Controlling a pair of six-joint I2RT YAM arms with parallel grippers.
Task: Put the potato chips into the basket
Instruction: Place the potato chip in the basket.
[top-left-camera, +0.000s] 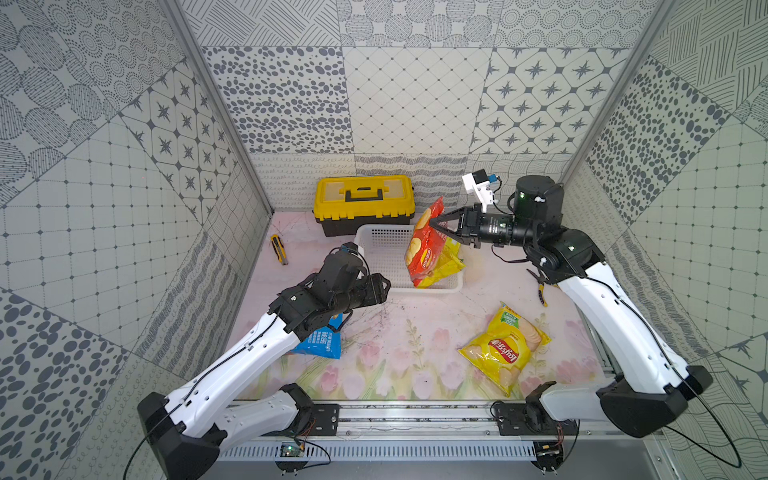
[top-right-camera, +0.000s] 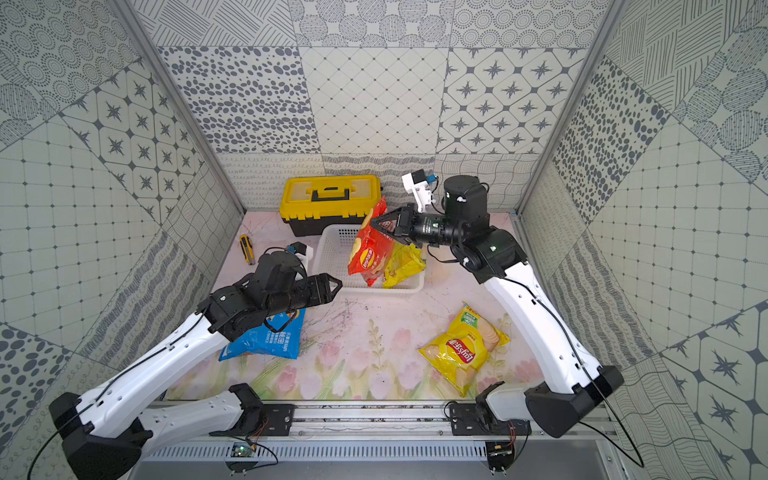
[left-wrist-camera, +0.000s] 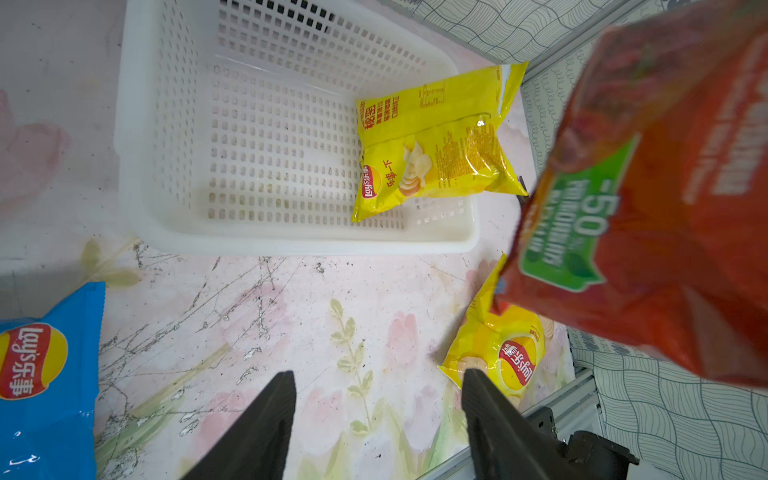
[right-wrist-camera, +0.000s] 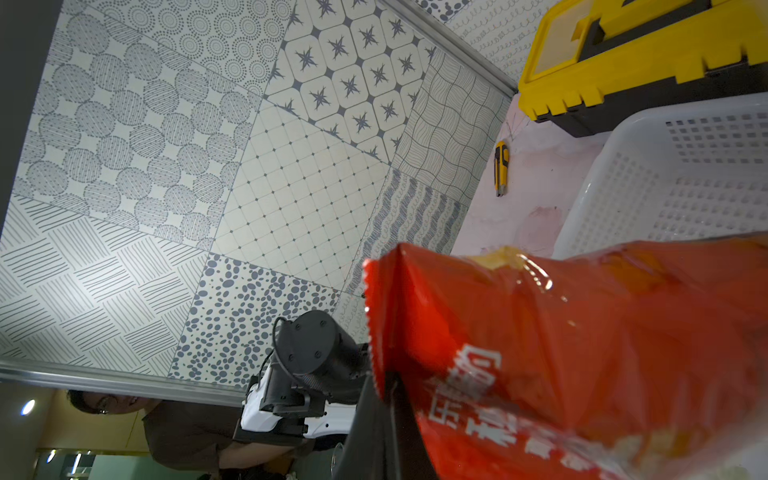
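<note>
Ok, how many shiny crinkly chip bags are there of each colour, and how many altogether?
Yellow shiny crinkly chip bags: 2, one on the flowered table, one in the white perforated plastic basket.
Red shiny crinkly chip bag: 1, held by the right gripper.
Blue shiny crinkly chip bag: 1, on the table.
Total: 4.

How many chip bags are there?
4: shiny red bag in right tool above white perforated basket; yellow bag inside it; second yellow bag on table; blue bag beneath left arm.
</note>
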